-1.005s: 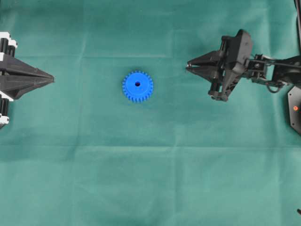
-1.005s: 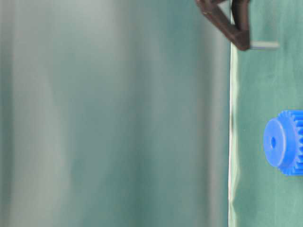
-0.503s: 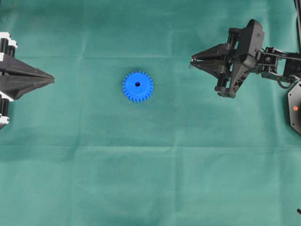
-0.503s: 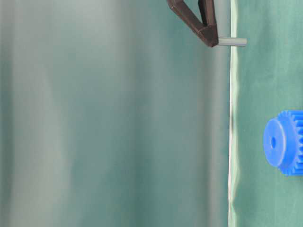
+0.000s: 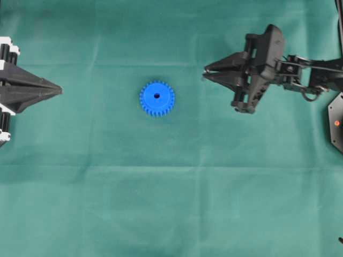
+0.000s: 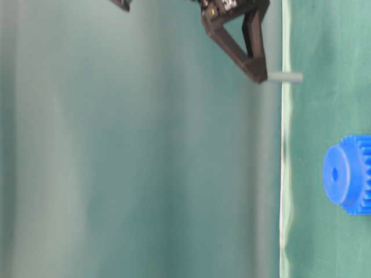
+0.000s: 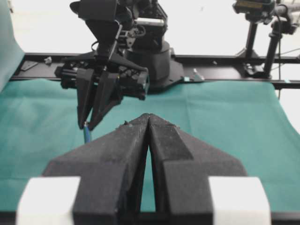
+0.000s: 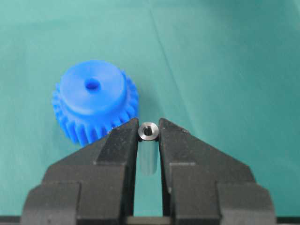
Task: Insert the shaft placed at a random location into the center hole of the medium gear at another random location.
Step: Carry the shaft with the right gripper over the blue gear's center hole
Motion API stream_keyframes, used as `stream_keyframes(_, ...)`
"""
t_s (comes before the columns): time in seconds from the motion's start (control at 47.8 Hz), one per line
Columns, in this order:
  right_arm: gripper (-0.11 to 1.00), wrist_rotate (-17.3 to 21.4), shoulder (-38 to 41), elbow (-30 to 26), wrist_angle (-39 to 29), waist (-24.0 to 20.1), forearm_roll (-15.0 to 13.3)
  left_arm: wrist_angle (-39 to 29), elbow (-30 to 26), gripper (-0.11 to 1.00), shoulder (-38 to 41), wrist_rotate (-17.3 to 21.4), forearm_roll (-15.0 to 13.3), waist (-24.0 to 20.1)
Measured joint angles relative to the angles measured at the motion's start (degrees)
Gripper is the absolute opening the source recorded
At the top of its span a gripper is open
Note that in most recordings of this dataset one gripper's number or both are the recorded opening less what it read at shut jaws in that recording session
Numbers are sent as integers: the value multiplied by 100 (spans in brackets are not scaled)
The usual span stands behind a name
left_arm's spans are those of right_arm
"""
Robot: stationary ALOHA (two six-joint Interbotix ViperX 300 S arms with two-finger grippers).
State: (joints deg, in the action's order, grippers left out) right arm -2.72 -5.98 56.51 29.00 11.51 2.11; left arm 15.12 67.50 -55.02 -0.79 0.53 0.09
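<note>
The blue medium gear [image 5: 157, 98] lies flat on the green cloth, its center hole [image 5: 157, 96] facing up and empty. It also shows in the table-level view [image 6: 346, 175] and the right wrist view [image 8: 93, 105]. My right gripper [image 5: 204, 74] is shut on the silver shaft [image 8: 148, 131], held upright above the cloth, to the right of the gear and apart from it. The shaft sticks out below the fingertips in the table-level view [image 6: 285, 77]. My left gripper [image 5: 58, 90] is shut and empty at the left edge, pointing at the gear.
A green cloth [image 5: 171, 193] covers the whole table. A black base with a red light [image 5: 336, 123] sits at the right edge. The right arm's base and a black rail [image 7: 220, 72] stand at the far side in the left wrist view.
My right gripper, still holding the shaft, has moved left toward the gear after pulling back slightly to the right. The gear and the left gripper have not moved.
</note>
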Motion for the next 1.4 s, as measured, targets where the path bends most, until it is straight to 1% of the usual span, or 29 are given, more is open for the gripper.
stream_keyframes(0.356,13,0,853,-1195,-369,-334,-18,0,0,0,0,0,0,9)
stream_keyframes(0.545,13,0,1125,-1626,-519,-413,-18,-9,0,0,0,0,0,0)
stream_keyframes(0.733,13,0,1239,-1793,-527,-431,-26,-18,0,0,0,0,0,9)
stream_keyframes(1.131,13,0,1301,-1811,-554,-448,-26,-18,0,0,9,0,0,0)
stream_keyframes(1.403,13,0,1547,-1828,-554,-448,-9,-18,0,0,0,0,0,0)
